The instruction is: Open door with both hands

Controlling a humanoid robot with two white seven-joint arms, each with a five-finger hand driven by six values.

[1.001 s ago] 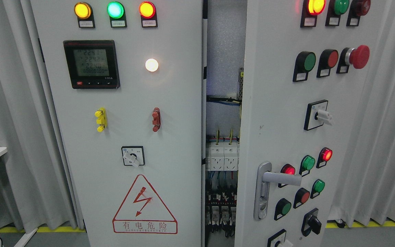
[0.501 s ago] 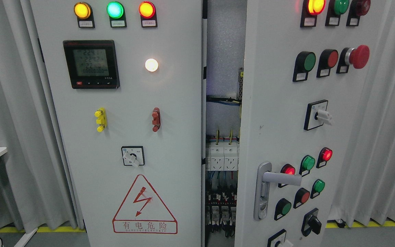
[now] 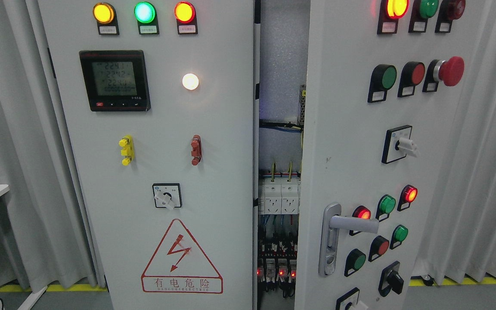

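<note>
- Right door (image 3: 360,142) ajar, gap beside left door (image 3: 157,172) exposing breakers (image 3: 279,197).
- Silver handle (image 3: 338,232) at right door's lower left edge, untouched.
- No hands visible; finger state cannot be told.

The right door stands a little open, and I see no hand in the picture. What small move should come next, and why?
Probably bring one hand up to the lever handle on the right door and grasp it. That door is only ajar, the gap showing breakers and wiring, and neither hand is in view.

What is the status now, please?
No robot hand in view. Right cabinet door ajar, lever handle untouched. Gap shows breakers. Nothing blocking.
</note>
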